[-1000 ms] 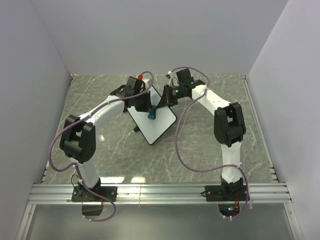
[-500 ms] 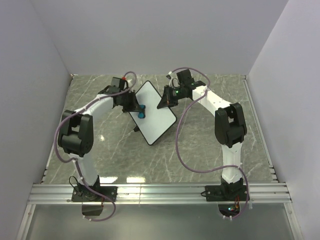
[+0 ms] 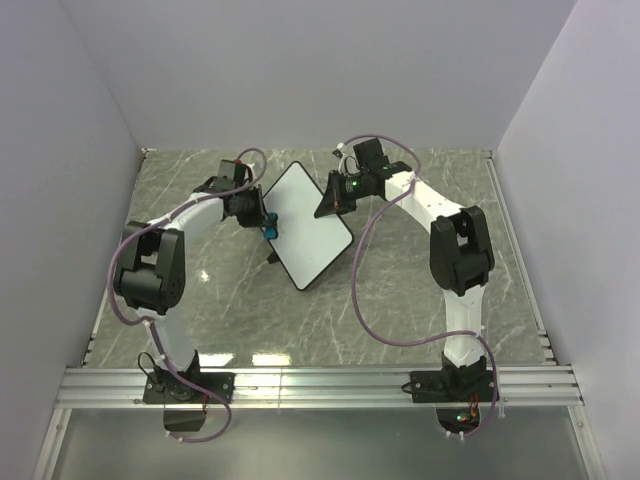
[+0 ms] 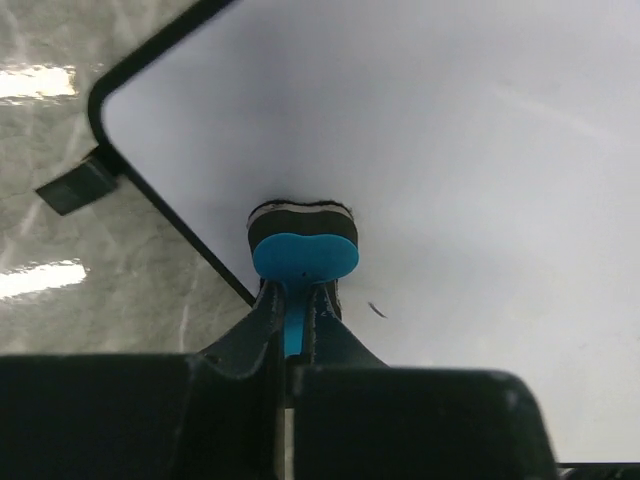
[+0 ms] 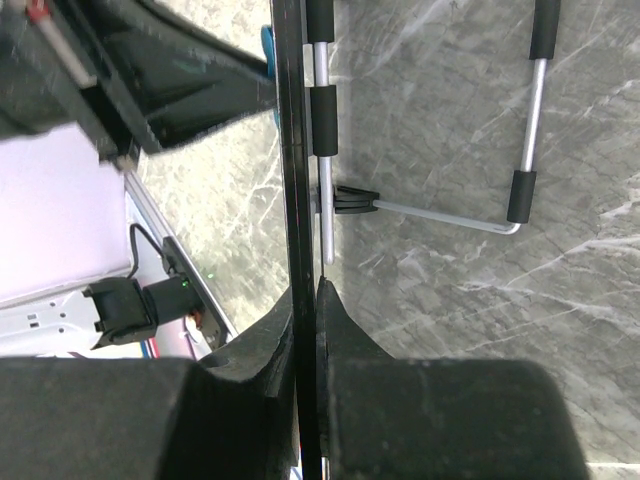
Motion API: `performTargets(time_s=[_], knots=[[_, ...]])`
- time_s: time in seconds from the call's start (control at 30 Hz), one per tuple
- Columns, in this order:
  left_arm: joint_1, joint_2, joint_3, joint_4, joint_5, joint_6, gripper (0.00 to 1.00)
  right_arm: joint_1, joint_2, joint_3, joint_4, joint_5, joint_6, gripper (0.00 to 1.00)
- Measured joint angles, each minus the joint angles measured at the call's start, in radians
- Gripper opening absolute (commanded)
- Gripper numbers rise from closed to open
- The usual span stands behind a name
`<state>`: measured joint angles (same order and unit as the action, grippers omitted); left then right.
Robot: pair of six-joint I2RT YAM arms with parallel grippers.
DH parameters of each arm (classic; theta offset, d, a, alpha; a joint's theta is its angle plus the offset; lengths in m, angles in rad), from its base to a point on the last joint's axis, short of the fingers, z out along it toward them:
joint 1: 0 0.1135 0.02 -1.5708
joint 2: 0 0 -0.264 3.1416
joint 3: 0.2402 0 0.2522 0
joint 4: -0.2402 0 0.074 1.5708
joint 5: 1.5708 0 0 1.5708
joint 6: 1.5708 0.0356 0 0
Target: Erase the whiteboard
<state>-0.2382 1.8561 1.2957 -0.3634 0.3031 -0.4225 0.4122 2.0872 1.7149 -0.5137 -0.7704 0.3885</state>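
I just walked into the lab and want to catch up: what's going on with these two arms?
The left gripper is shut on a blue eraser and presses it against the whiteboard near its left edge. The right gripper clamps the opposite edge, apparently steadying it. The board looks almost clean, with one small black mark beside the eraser.

You see a small white rectangular whiteboard [image 3: 308,228] with a thin black edge. There's one tiny black mark [image 4: 375,310] on its white face. Small bright-blue plastic eraser [image 4: 302,256]: black felt pad, thin white layer between. Stone-look table top [image 3: 420,300]: grey-green marble pattern, pale veins. Left arm [image 3: 190,222] and right arm [image 3: 425,205]: white shells, black joints, purple cables [image 3: 362,290]. Silver metal wire stand [image 5: 521,195] has black sleeves. Walls [image 3: 300,70]: pale lavender-white.
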Motion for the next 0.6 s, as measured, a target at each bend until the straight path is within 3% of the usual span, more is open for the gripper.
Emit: performTargets(time_s=[0.27,0.4,0.6], knots=[[-0.195,-0.111,-0.029,-0.017,-0.018,0.013,0.0,0.0,-0.001,0.0,-0.002,0.002,0.003,0.0],[-0.274,-0.138,-0.027,-0.028,0.108,0.037,0.0,0.0,-0.001,0.0,-0.002,0.001,0.0,0.0],[-0.296,-0.145,-0.064,-0.041,0.278,0.067,0.0,0.0,-0.001,0.004,-0.005,-0.002,0.0,0.0]])
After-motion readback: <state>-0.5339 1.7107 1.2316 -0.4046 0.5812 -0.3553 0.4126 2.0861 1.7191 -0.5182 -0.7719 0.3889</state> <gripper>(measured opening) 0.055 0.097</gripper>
